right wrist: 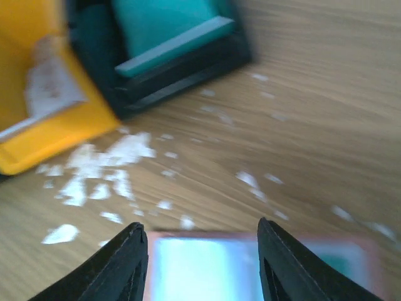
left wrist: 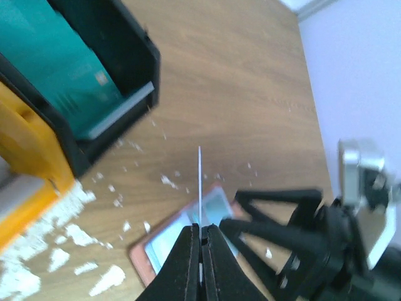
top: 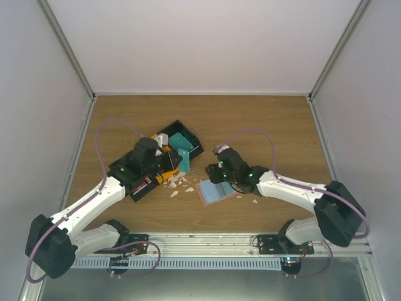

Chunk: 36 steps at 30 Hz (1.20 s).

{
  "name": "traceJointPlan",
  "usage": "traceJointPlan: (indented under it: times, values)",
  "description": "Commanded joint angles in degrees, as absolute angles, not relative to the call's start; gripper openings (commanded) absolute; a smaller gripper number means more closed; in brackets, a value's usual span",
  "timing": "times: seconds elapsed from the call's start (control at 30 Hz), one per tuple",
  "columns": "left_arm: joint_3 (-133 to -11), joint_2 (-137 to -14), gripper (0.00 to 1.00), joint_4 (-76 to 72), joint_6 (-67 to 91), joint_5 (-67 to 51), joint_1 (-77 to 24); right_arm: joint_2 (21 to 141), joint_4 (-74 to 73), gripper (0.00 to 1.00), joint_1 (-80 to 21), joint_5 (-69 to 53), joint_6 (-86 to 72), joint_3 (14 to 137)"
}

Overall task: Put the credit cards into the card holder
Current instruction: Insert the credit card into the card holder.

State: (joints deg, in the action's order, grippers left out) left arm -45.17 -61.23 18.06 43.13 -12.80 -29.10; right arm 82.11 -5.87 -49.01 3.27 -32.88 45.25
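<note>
Left gripper (left wrist: 200, 231): jaws closed flat against a thin held card (left wrist: 199, 182). The left wrist view shows the card edge-on and upright, rising past the fingertips. From overhead the gripper (top: 179, 160) hangs over the bins, and the card shows a teal face (top: 183, 157).

Right gripper (right wrist: 200, 231): jaws parted, with nothing clamped between them. Its fingertips (right wrist: 135, 235) hover near one edge of the card holder. They do not touch it.

(a) Table (top: 250, 119): brown wood-grain top carrying every item below.

(b) Black bin (left wrist: 125, 44): left of centre, set at an angle. It contains a stack of teal cards (left wrist: 56, 69) leaning against its wall.

(c) Orange bin (left wrist: 25, 144): touches the black bin on the side nearer the arm bases. The left arm partly covers it in the overhead view.

(d) Card holder (top: 200, 193): salmon-pink rectangle lying flat near the table's middle, just in front of the right gripper and apart from both bins. In the right wrist view its pink border (right wrist: 366, 251) extends beyond the right-hand finger.

(e) Blue card (top: 216, 192): rests face-up on the holder, leaving a pink margin around it. It appears pale and blurred between the right fingers.

(f) White scraps (top: 178, 183): small irregular flakes scattered on the wood between the orange bin and the holder, with a few strays (top: 255, 200) beside the right arm.
</note>
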Motion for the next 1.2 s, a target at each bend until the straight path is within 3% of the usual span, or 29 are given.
traceJointPlan:
  times: [0.0,0.17,0.4,0.93,1.17]
  values:
    - [-38.63,-63.03,0.00,2.44,53.40,-14.09,-35.59,75.20,-16.89,0.51,-44.39,9.57,-35.33,38.80]
    - [-34.59,-69.03,0.00,-5.12,59.57,-10.30,-43.56,69.01,-19.42,0.55,-39.80,6.71,-35.14,32.99]
    - [-29.82,-72.83,0.00,-12.76,64.93,-9.39,-47.39,71.32,-16.78,0.55,-36.34,0.26,-33.35,29.80]
    - [-25.22,-74.18,0.00,-17.57,67.07,-9.25,-47.72,73.52,-17.66,0.36,-40.22,-6.88,-39.02,27.53]
    - [-23.93,-75.53,0.00,-20.29,67.21,-6.95,-47.73,73.42,-19.89,0.36,-45.36,-4.86,-46.37,29.09]
